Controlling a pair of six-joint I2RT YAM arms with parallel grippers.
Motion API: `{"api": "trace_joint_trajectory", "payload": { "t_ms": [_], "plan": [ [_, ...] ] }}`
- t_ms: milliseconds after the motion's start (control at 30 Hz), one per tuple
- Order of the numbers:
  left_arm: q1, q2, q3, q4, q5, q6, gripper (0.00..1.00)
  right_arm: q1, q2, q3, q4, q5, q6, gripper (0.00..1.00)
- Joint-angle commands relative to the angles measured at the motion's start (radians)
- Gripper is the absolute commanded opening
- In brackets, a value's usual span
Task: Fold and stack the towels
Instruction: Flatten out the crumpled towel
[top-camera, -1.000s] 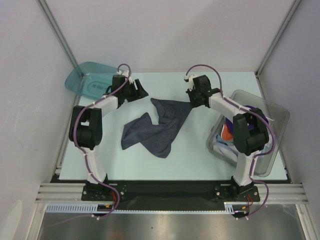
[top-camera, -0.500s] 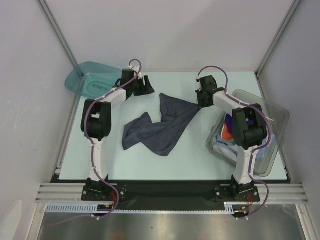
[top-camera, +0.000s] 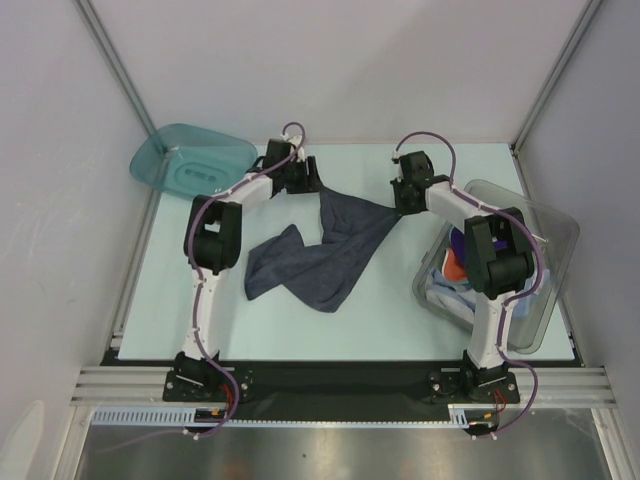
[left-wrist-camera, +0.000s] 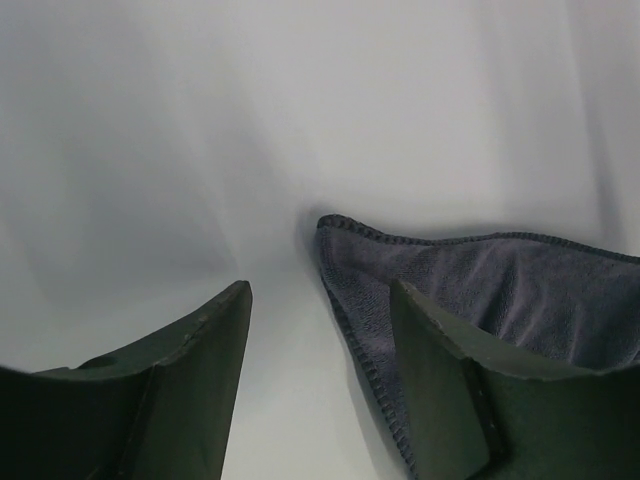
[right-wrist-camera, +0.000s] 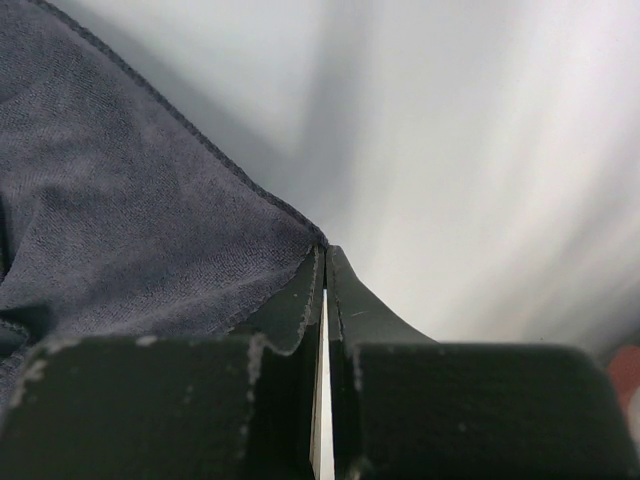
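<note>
Sweeping rightward over the bench (top-camera: 180, 300), the left gripper (top-camera: 312, 183) has drawn up to the dark grey-blue towel (top-camera: 320, 262). Its jaws stand apart, and the towel's far left corner lies just ahead of them, beside the right-hand finger and not yet pinched. The right gripper (top-camera: 403, 207) stays clamped on the opposite far corner, while the rest of the cloth lies crumpled mid-bench. More towels (top-camera: 455, 262) sit in the clear bin (top-camera: 545, 220) at right.

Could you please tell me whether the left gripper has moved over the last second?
Yes. In the top view the left gripper has travelled rightward, away from the teal tray, reaching the grey towel's far corner.
</note>
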Motion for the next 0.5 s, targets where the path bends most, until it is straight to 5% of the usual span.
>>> {"api": "trace_joint_trajectory", "payload": {
  "t_ms": [0,267,367,433,467],
  "plan": [
    [-0.024,0.022,0.062,-0.016,-0.02,0.006,0.6,-0.005,-0.014,0.013,0.031,-0.014,0.0,0.0],
    [-0.044,0.058,0.112,-0.042,-0.034,-0.026,0.4,-0.005,-0.028,-0.007,0.048,-0.028,-0.007,0.0],
    [-0.044,0.081,0.164,-0.062,-0.028,-0.039,0.24,-0.003,-0.037,-0.008,0.057,-0.031,-0.008,0.0],
    [-0.044,0.101,0.213,-0.081,-0.018,-0.045,0.0,-0.002,-0.045,-0.004,0.066,-0.029,-0.008,0.0],
    [-0.044,0.106,0.23,-0.088,-0.018,-0.046,0.0,0.0,-0.046,0.0,0.071,-0.02,-0.008,0.0]
  ]
}}
